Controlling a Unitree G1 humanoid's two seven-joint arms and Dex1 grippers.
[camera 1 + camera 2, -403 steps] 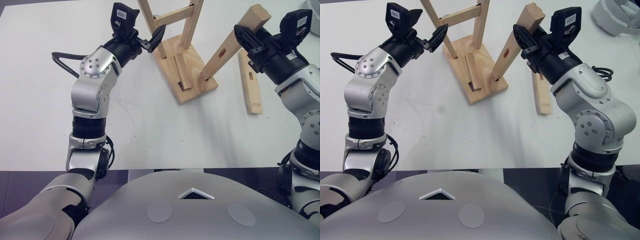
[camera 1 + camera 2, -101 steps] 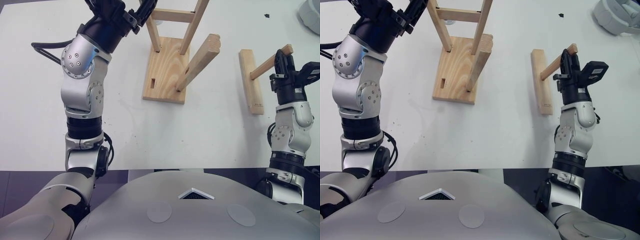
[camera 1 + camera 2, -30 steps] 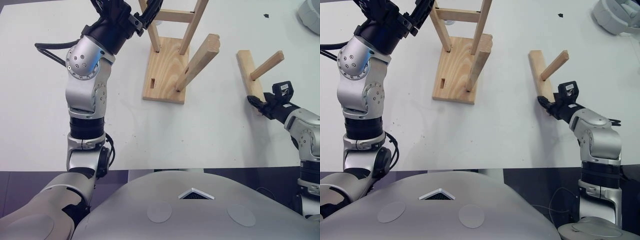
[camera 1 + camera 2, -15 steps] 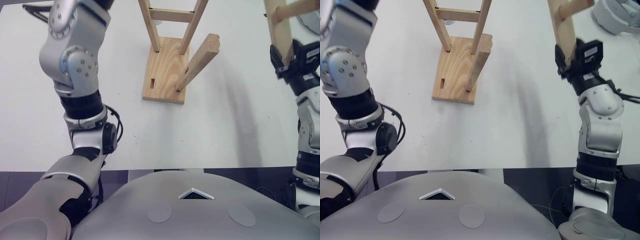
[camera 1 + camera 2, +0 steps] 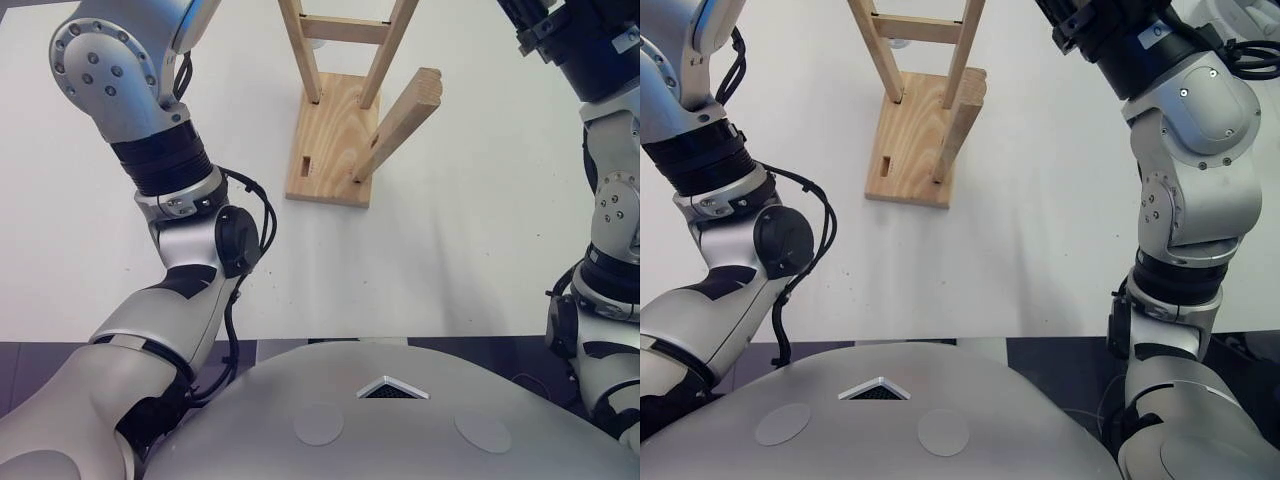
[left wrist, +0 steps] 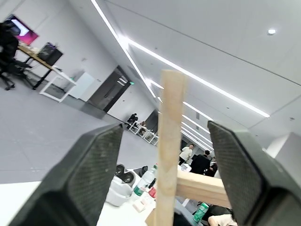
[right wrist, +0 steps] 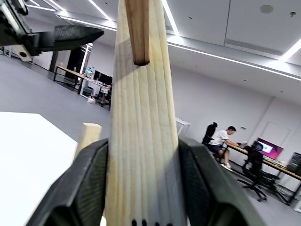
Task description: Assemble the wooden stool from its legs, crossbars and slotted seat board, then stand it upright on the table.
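head views: a pale slotted wooden seat board (image 5: 325,150) lies flat at far centre of the white table (image 5: 450,240). two upright wooden legs joined by a crossbar (image 5: 345,30) stand at its far end, a third leaning leg (image 5: 400,120) on its right. the near-left slot (image 5: 305,165) is unfilled.
left wrist view: the left gripper (image 6: 167,165) is spread wide about an upright leg top, apart from it.
right wrist view: the right gripper (image 7: 146,188) clamps the fourth pale leg (image 7: 141,117), which carries a darker crossbar peg (image 7: 138,33).
step judged: fitting the last leg. next, seat its end in the slot and align the peg with the leaning leg.

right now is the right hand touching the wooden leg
Touching. In the right wrist view the right hand has both fingers pressed against opposite sides of the wooden leg, no gap.
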